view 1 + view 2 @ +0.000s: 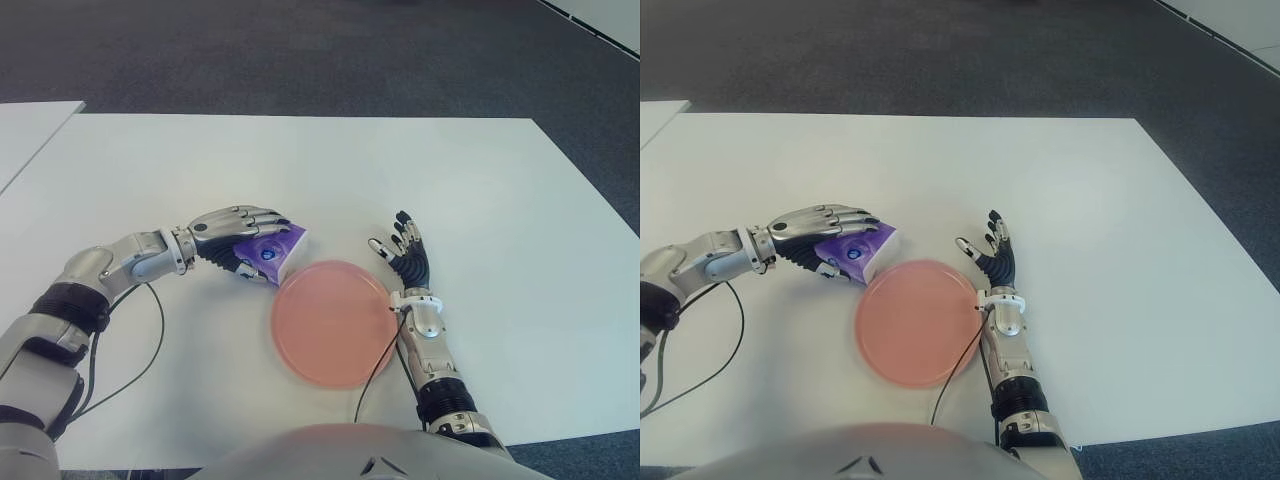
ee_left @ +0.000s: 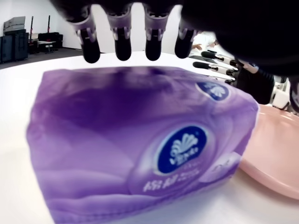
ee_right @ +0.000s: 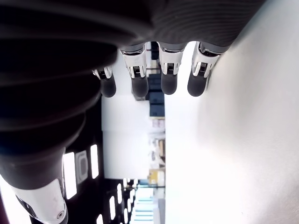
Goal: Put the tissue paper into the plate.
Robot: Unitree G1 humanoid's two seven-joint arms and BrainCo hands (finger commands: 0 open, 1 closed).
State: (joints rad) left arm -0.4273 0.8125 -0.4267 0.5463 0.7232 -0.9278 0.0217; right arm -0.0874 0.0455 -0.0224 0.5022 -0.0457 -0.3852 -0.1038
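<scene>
A purple tissue pack (image 1: 275, 252) sits tilted just off the upper-left rim of the pink plate (image 1: 330, 325) on the white table (image 1: 450, 180). My left hand (image 1: 262, 247) is open at it, fingers (image 1: 262, 217) stretched out over its top and thumb by its near side. In the left wrist view the tissue pack (image 2: 140, 144) lies before the palm, with the plate (image 2: 275, 163) just beyond its end. My right hand (image 1: 402, 250) shows beside the plate's right rim, open with fingers spread and nothing in it; its fingertips (image 3: 168, 81) stand straight in the right wrist view.
A black cable (image 1: 150, 340) loops over the table from my left arm. Another white table (image 1: 30, 130) stands at the far left. Dark carpet (image 1: 300, 50) lies beyond the table's far edge.
</scene>
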